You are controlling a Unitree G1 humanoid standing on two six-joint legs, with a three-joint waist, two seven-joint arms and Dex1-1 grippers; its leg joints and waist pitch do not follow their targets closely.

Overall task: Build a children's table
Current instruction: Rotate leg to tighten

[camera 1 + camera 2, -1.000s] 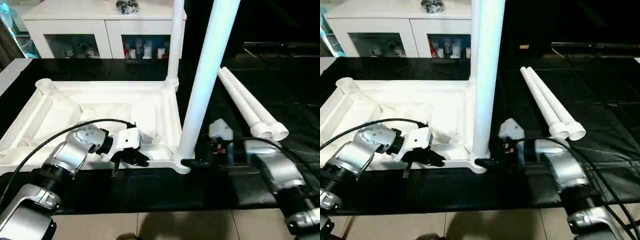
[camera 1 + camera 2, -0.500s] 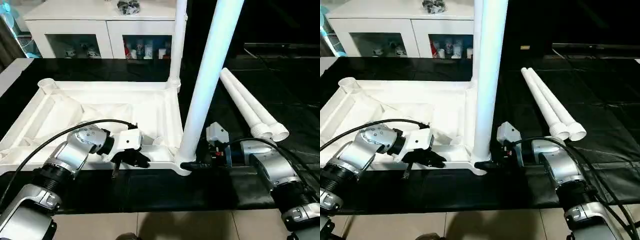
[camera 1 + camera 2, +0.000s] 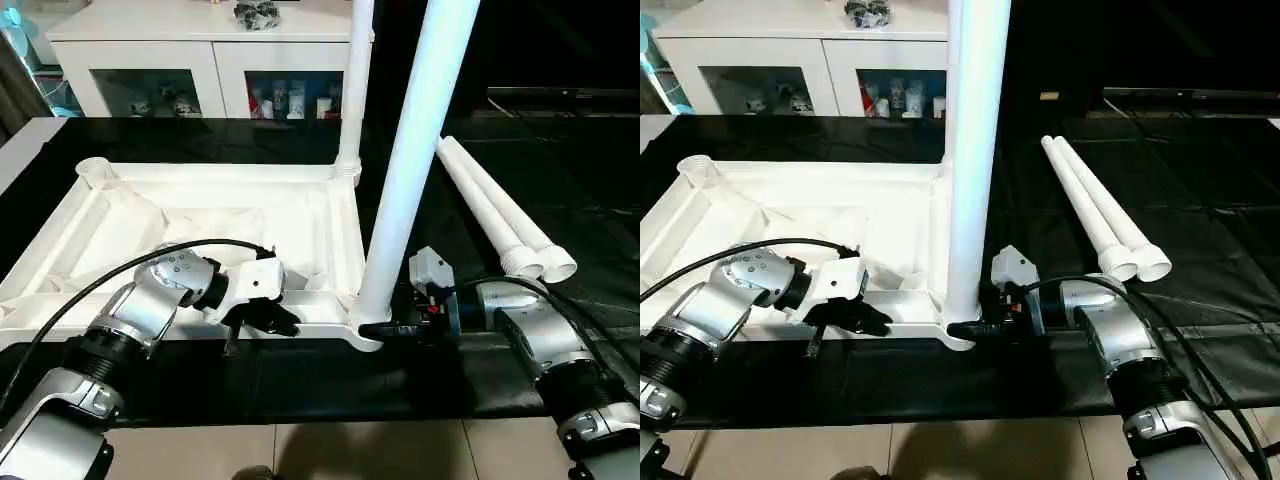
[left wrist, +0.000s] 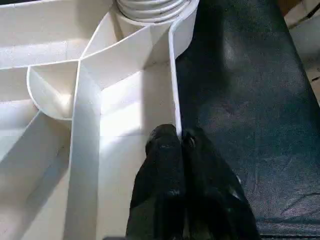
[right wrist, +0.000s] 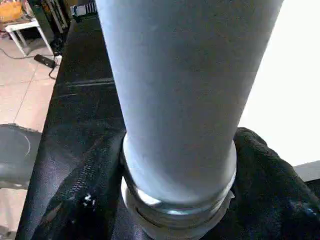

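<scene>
A black-covered worktop [image 3: 300, 385] carries the upturned white tabletop [image 3: 200, 215] along its left part, stopping short of the front edge. Two loose white legs [image 3: 495, 215] lie side by side toward the right edge.

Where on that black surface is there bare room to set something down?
Bare black mat lies right of the two loose legs, and a strip runs between the tabletop and the cabinet. The near right corner is crowded: standing leg and right gripper.
</scene>
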